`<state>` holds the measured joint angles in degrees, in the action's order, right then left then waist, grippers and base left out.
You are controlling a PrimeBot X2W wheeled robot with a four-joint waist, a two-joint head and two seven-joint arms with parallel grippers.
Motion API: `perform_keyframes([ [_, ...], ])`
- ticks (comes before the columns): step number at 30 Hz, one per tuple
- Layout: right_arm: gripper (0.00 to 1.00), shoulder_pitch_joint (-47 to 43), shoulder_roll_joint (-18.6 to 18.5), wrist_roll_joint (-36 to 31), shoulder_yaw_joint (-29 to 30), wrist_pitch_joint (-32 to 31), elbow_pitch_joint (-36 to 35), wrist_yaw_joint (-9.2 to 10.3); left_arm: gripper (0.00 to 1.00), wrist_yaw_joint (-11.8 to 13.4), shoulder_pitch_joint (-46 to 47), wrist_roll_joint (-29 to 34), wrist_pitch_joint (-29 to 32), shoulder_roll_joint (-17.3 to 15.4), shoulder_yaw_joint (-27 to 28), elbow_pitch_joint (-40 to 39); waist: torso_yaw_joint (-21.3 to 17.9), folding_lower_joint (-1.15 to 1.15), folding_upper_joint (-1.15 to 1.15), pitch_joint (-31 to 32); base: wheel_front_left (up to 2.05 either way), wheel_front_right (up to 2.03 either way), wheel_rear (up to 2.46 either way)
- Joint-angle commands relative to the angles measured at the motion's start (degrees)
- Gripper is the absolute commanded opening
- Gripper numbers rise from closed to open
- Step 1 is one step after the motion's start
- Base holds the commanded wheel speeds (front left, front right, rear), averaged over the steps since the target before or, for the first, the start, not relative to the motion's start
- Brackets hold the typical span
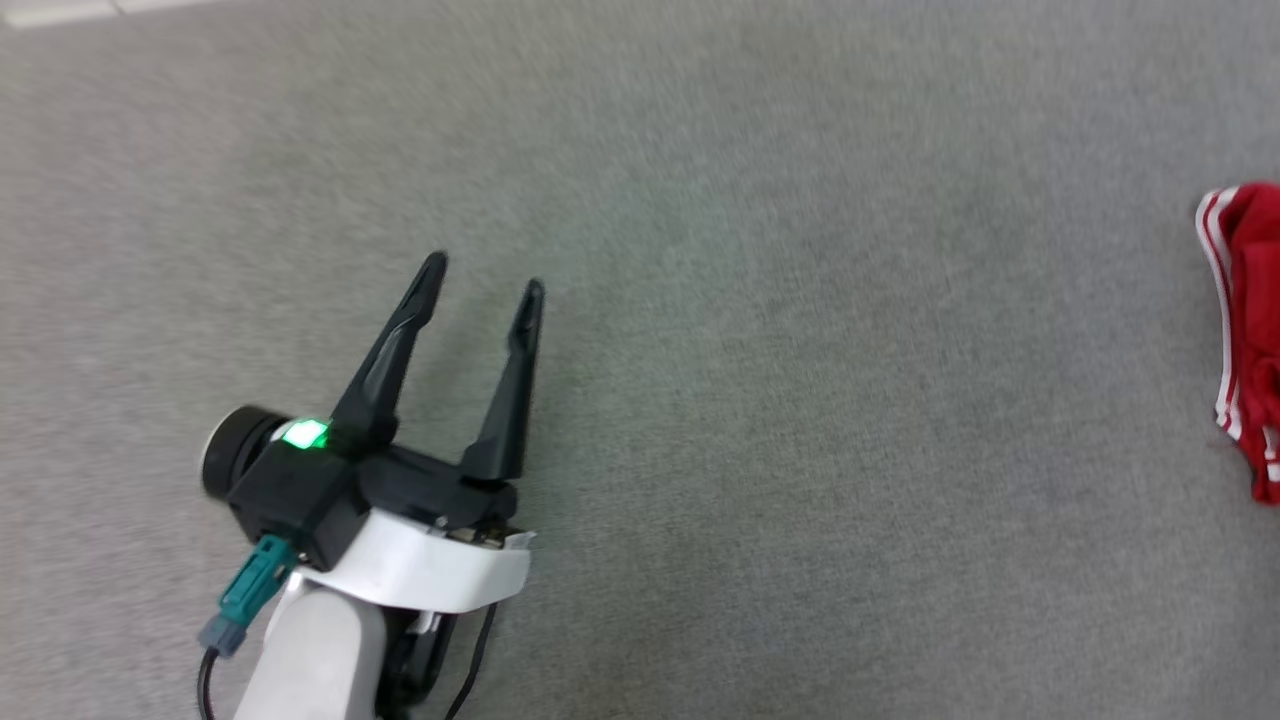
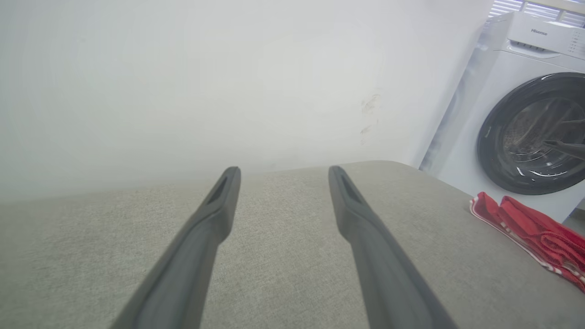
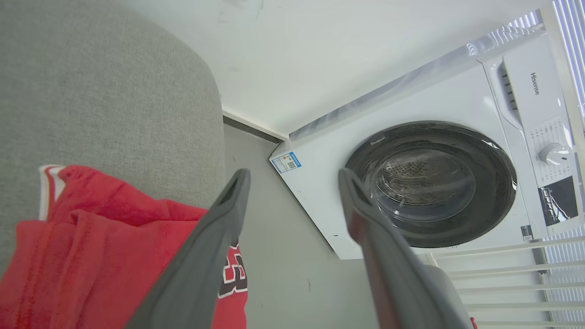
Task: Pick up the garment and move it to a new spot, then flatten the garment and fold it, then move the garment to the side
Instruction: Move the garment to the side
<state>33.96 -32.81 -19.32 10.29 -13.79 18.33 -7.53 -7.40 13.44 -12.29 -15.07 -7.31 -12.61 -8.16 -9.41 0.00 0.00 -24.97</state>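
Observation:
The red garment (image 1: pixel 1250 330) with red-white striped trim lies bunched at the far right edge of the grey padded surface (image 1: pixel 760 300). It also shows at the right of the left wrist view, the garment (image 2: pixel 534 233) near that surface's corner. My left gripper (image 1: pixel 485 278) hovers open over bare fabric, far left of the garment; its jaws (image 2: pixel 283 176) hold nothing. My right gripper (image 3: pixel 292 176) is open, jaws apart, just above the garment (image 3: pixel 91 256), whose black white-outlined lettering (image 3: pixel 235 274) hangs over the surface's edge. Nothing sits between its fingers.
A white front-loading washing machine (image 3: pixel 434 183) with a dark round door stands on the floor beyond the surface's right corner, also the washing machine (image 2: pixel 530 128). A white wall (image 2: pixel 228 82) runs behind the surface. White rails (image 3: pixel 516 274) stand beside the machine.

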Motion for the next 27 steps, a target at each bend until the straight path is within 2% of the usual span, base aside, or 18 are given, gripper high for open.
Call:
perform_keyframes([
  [1, 1.00, -1.39, 1.54, 1.44, 0.27, 0.53, -1.53, 0.08, 1.00, -0.09, -1.41, 0.49, -0.12, 0.45, 0.82, 0.11, 2.79, 0.00, 0.00, 4.62, 0.00, 0.00, 0.00],
  [5, 1.00, -4.92, 5.87, 6.25, 1.42, 3.75, -8.97, 0.07, 1.00, -0.08, -4.31, 1.18, -0.11, 1.69, 5.39, 0.13, 4.95, 0.00, 0.00, 8.79, 0.00, 0.00, 0.00],
  [11, 1.00, -12.55, 18.15, 12.67, 1.86, 8.36, -21.75, 0.07, 1.00, -0.07, -8.13, 2.33, -0.12, 3.13, 11.16, 0.99, 7.91, 0.00, 0.00, 13.44, 0.00, 0.00, 0.00],
  [15, 1.00, -18.11, 24.41, 16.68, 0.59, 11.84, -26.05, 0.06, 1.00, -0.07, -10.10, 2.40, -0.12, 3.71, 13.36, 2.03, 9.39, 0.00, 0.00, 15.47, 0.00, 0.00, 0.00],
  [21, 1.00, -25.53, 28.43, 21.18, -1.43, 18.17, -26.99, 0.06, 1.00, -0.08, -12.37, 3.34, -0.12, 4.16, 14.84, 4.38, 10.59, 0.00, 0.00, 17.80, 0.00, 0.00, 0.00],
  [27, 1.00, -29.61, 29.87, 24.29, -2.84, 24.08, -21.73, 0.06, 1.00, -0.08, -13.37, 2.77, -0.12, 4.32, 14.86, 6.24, 11.05, 0.00, 0.00, 18.84, 0.00, 0.00, 0.00],
])
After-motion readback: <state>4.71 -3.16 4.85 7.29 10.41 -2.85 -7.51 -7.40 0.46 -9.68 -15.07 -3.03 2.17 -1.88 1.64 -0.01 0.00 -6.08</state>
